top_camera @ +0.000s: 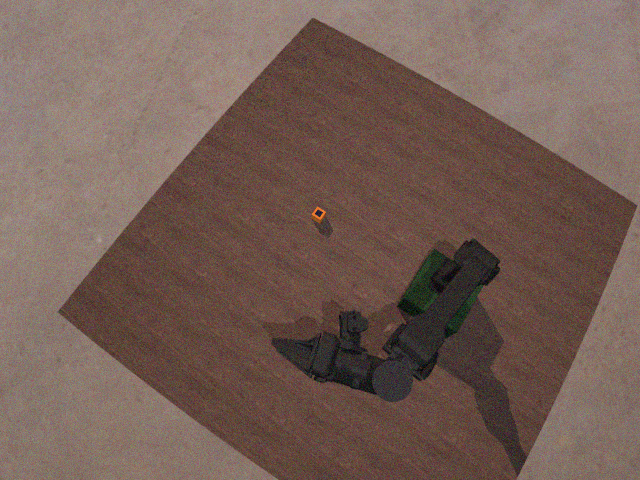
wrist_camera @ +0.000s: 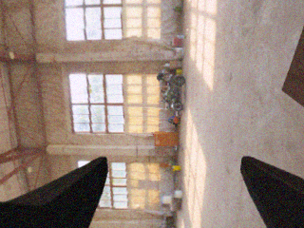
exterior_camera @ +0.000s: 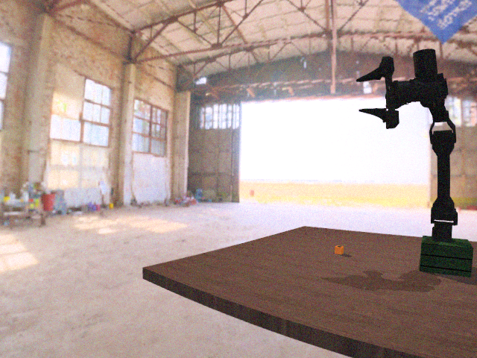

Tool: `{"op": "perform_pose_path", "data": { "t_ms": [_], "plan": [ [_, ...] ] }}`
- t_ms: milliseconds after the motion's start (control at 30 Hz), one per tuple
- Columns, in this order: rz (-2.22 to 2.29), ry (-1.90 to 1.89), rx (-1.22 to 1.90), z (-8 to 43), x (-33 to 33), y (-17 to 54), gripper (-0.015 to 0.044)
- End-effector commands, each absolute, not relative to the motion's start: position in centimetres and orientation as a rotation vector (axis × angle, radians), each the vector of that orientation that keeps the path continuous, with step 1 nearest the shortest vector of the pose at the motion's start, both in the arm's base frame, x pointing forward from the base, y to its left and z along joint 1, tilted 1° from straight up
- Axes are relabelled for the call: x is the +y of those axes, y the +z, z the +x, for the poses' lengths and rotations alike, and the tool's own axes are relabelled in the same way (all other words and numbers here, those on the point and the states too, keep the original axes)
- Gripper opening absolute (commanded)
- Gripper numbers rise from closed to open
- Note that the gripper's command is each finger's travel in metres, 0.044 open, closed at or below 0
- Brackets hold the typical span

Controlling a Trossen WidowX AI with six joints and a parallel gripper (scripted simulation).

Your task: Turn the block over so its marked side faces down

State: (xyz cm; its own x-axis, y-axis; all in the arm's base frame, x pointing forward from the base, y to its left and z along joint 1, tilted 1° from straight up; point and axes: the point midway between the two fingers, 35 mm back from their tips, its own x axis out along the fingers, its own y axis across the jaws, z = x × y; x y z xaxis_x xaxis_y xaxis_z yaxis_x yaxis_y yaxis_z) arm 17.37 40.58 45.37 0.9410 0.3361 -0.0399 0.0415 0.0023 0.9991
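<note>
A small orange block (top_camera: pixel 318 213) (exterior_camera: pixel 338 250) rests on the brown wooden table (top_camera: pixel 232 217) (exterior_camera: pixel 238 277). Its top face carries a dark square mark with an orange border, so the marked side faces up. My gripper (top_camera: pixel 275 342) (exterior_camera: pixel 359 95) (wrist_camera: pixel 174 163) is open and empty, with its fingers wide apart. It is held sideways high above the table, one finger over the other, well away from the block. The block does not show in the wrist view.
The arm stands on a green base (top_camera: pixel 424 284) (exterior_camera: pixel 446 257). The arm's shadows fall on the table beside the base and in front of it. A corner of the table (wrist_camera: pixel 295 81) shows at the right edge of the wrist view, with the hall floor and windows beyond.
</note>
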Motion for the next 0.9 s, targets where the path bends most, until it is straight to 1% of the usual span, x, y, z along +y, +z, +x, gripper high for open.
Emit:
{"op": "perform_pose_path", "data": {
  "t_ms": [0, 33, 233, 400, 633, 867],
  "plan": [
    [1.546, 0.235, 0.301, 17.6, 40.6, 45.2, 0.0426],
    [1.510, 0.229, 0.298, 18.2, 40.7, 44.8, 0.0440],
    [1.095, 0.140, 0.310, 26.0, 40.0, 38.9, 0.0440],
    [0.765, 0.051, 0.386, 32.5, 37.3, 33.2, 0.0440],
    [0.368, -0.061, 0.591, 39.7, 30.4, 24.6, 0.0440],
    [0.080, -0.119, 0.881, 43.5, 21.1, 16.5, 0.0440]
  ]
}}
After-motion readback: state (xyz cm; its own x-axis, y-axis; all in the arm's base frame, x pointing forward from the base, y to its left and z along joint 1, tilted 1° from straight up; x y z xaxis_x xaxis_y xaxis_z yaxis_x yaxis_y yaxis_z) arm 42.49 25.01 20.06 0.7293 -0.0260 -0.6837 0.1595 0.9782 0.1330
